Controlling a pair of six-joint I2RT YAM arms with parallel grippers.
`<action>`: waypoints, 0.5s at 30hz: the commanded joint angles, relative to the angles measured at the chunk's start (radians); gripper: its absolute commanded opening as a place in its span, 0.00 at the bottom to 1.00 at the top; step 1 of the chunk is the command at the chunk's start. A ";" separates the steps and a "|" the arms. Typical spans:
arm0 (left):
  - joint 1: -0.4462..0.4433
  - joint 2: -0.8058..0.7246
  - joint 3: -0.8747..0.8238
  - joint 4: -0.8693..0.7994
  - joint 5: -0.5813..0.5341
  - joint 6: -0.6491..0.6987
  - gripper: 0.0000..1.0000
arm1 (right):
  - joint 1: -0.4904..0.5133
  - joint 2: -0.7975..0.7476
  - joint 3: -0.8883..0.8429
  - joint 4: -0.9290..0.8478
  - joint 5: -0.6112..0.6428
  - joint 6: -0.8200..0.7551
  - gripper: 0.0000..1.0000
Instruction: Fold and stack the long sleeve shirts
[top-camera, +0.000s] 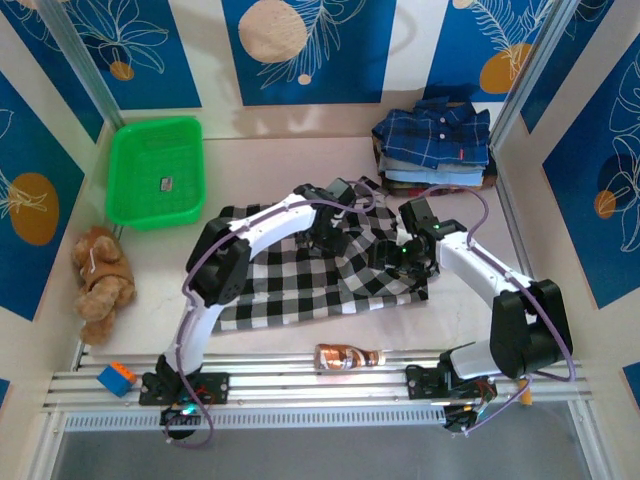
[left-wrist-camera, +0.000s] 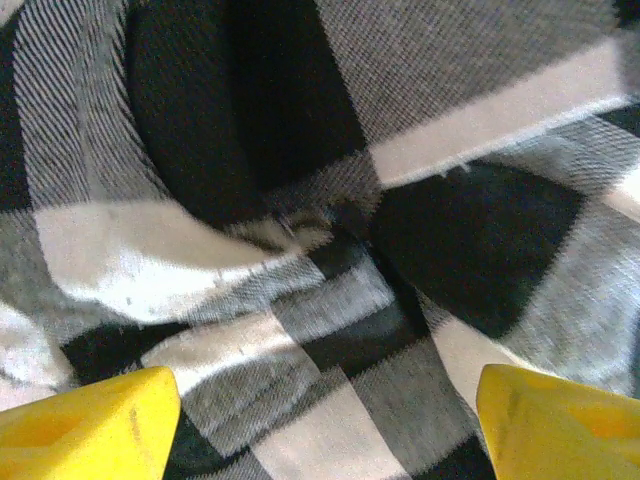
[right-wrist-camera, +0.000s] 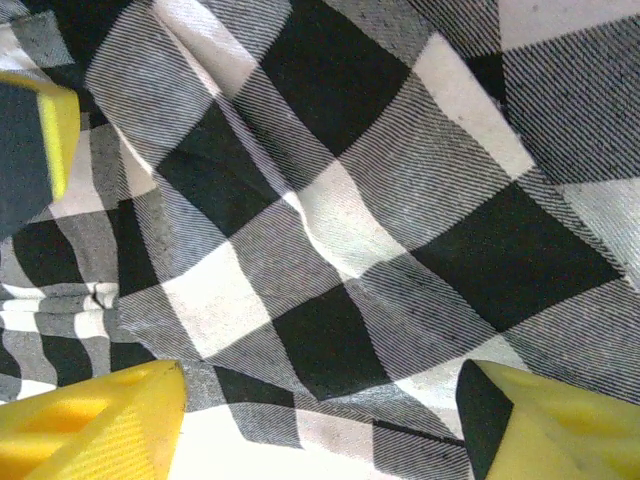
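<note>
The checked shirt (top-camera: 300, 290) lies rumpled mid-surface, and the folded plaid stack (top-camera: 432, 145) sits at the far right corner. The left claw (top-camera: 325, 238) and right claw (top-camera: 393, 256) hang spread over its cloth, pinching nothing. This looks like the grasp before a fold; next, both must pinch the fabric cleanly.

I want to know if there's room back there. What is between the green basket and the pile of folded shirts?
Nothing. In the top view, the table is bare between the green basket and the folded shirts.
</note>
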 joint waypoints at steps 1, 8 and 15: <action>-0.008 0.057 0.067 -0.080 -0.097 0.031 0.76 | -0.009 0.005 -0.029 0.004 -0.036 0.021 0.71; -0.008 0.124 0.091 -0.052 -0.193 0.055 0.73 | -0.021 0.017 -0.071 0.030 -0.048 0.021 0.67; -0.005 0.088 0.107 -0.005 -0.207 0.070 0.38 | -0.032 0.039 -0.104 0.042 -0.030 0.024 0.61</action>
